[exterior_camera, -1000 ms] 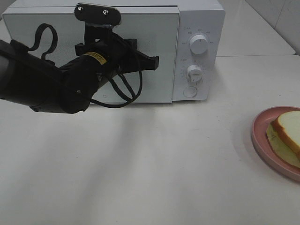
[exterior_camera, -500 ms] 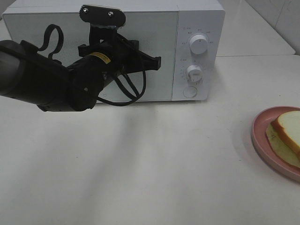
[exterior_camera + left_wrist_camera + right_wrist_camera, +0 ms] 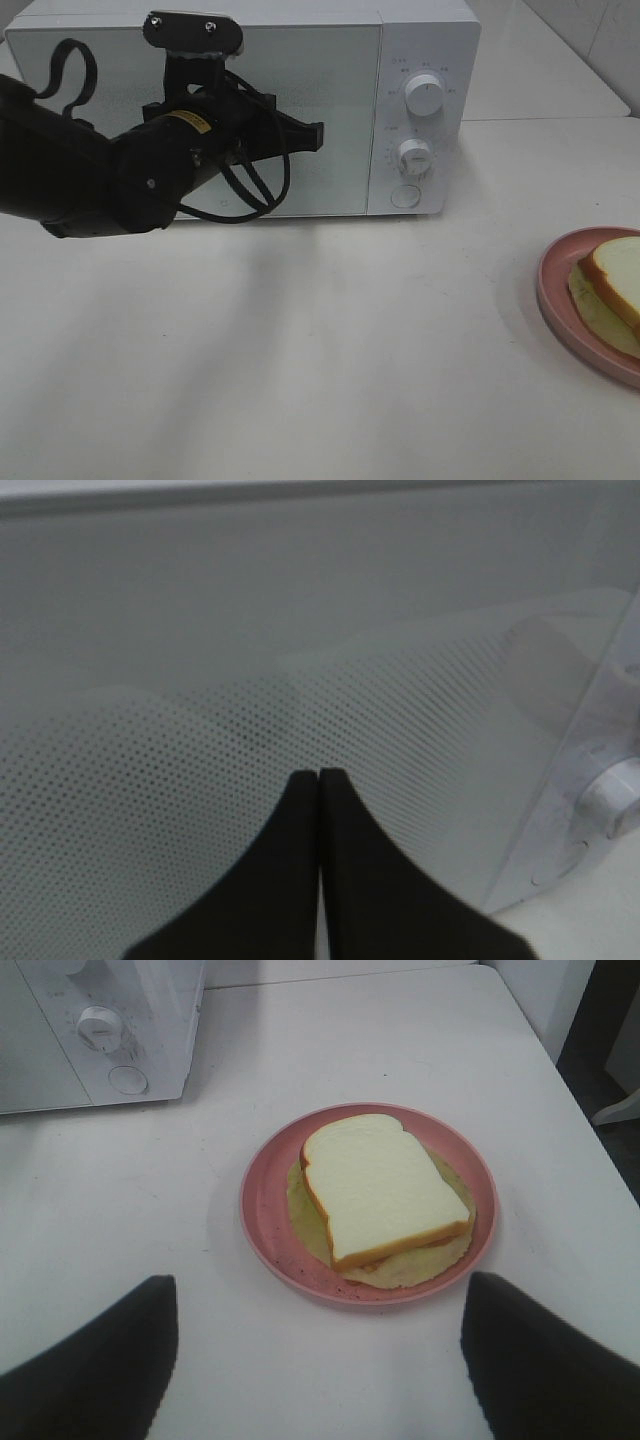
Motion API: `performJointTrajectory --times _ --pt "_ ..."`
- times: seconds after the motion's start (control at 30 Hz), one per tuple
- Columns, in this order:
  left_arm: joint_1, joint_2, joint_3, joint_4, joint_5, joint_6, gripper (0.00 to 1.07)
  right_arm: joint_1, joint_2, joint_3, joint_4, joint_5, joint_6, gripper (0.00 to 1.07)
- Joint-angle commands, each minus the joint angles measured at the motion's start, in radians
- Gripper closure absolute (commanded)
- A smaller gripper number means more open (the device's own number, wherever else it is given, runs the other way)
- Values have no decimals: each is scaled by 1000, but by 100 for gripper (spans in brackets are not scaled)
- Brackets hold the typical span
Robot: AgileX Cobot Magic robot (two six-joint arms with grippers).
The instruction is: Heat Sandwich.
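Observation:
The sandwich [image 3: 382, 1187] lies on a round pink plate [image 3: 262, 1210] at the table's right edge; in the high view only part of the sandwich [image 3: 615, 272] and the plate [image 3: 556, 295] shows. My right gripper [image 3: 318, 1355] hovers open in front of the plate, its two black fingers wide apart, nothing between them. My left gripper [image 3: 319, 780] is shut and empty, its tips pressed together just in front of the closed microwave door [image 3: 300, 680]. The high view shows the left gripper [image 3: 310, 135] at mid-height of the door [image 3: 340, 120].
The white microwave [image 3: 425, 40] stands at the back with two knobs [image 3: 424, 96] and a round button [image 3: 405, 195] on its right panel. Open white tabletop [image 3: 330, 350] lies in front. The table's right edge [image 3: 560, 1070] runs close beside the plate.
The left arm has shifted left along the microwave door after a slight move right earlier. The plate and sandwich have not moved.

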Motion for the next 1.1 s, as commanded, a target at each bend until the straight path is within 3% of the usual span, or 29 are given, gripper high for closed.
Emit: performJointTrajectory --times 0.03,0.17,0.2,0.23,0.27,0.37,0.4,0.43,0.47,0.63,0.8,0.97,1.1 --pt "-7 -61 32 21 85 -2 107 -9 -29 2 0 -9 -5 32" --pt "-7 -110 54 36 249 -1 106 -9 -29 2 0 -9 -5 32" --pt "-7 -118 54 45 287 -1 102 -9 -29 2 0 -9 -5 32" --pt "-7 -137 54 78 362 -1 87 -9 -29 2 0 -9 -5 32" --pt "-7 -137 54 78 362 -1 87 -9 -29 2 0 -9 -5 32" --pt "-7 -170 54 116 481 -1 41 -9 -29 2 0 -9 -5 32" --pt "-7 -170 54 116 481 -1 41 -9 -29 2 0 -9 -5 32" --pt "-7 -188 54 137 544 -1 11 -9 -29 2 0 -9 -5 32" --pt "-4 -192 54 145 560 -3 5 -9 -29 2 0 -9 -5 32" --pt "-4 -220 54 160 639 -1 8 -9 -29 2 0 -9 -5 32" --pt "-4 -270 53 161 818 -1 8 -9 -29 2 0 -9 -4 32" --pt "-4 -311 39 223 1007 -2 8 -9 -29 2 0 -9 -4 32" --pt "-4 -329 14 299 1147 -58 8 -9 -29 2 0 -9 -4 32"
